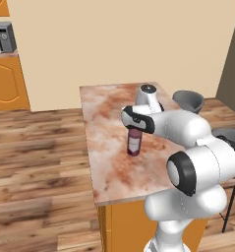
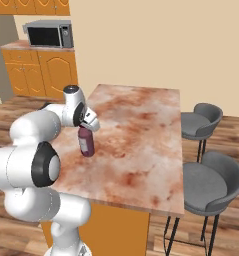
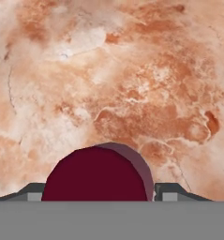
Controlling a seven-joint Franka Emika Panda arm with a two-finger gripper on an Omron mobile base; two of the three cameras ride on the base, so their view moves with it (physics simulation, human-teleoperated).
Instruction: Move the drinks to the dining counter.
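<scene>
The bottle (image 1: pixel 133 142) stands upright on the counter (image 1: pixel 109 162), near the middle of its marbled top and somewhat toward the robot's end. The pincer (image 1: pixel 134 129) comes down on it from above: in the left base view the dark hand sits right over the bottle's top, hiding the cap, and the bottle's maroon body with its pale label shows below. In the right base view the bottle (image 2: pixel 86 142) appears the same way, upright under the pincer (image 2: pixel 86 128), its base on or just at the counter (image 2: pixel 141 150); whether it rests fully on the top I cannot tell.

The arm rises from the near end of the counter, bends at a large white elbow, and reaches forward and level over the top; the wrist then turns so the hand points straight down.

In the hand view the bottle (image 3: pixel 97 176) is seen from above as a dark maroon round, sitting between the two fingertips (image 3: pixel 31 192), which flank it closely on either side. The pincer is not clamped on the bottle, its tips only beside it. Behind it spreads the marbled counter (image 3: pixel 132 70).

Two grey stools (image 2: pixel 211 182) stand along the counter's right side. A microwave (image 2: pixel 48 34) sits on orange cabinets (image 2: pixel 41 70) against the wall.
</scene>
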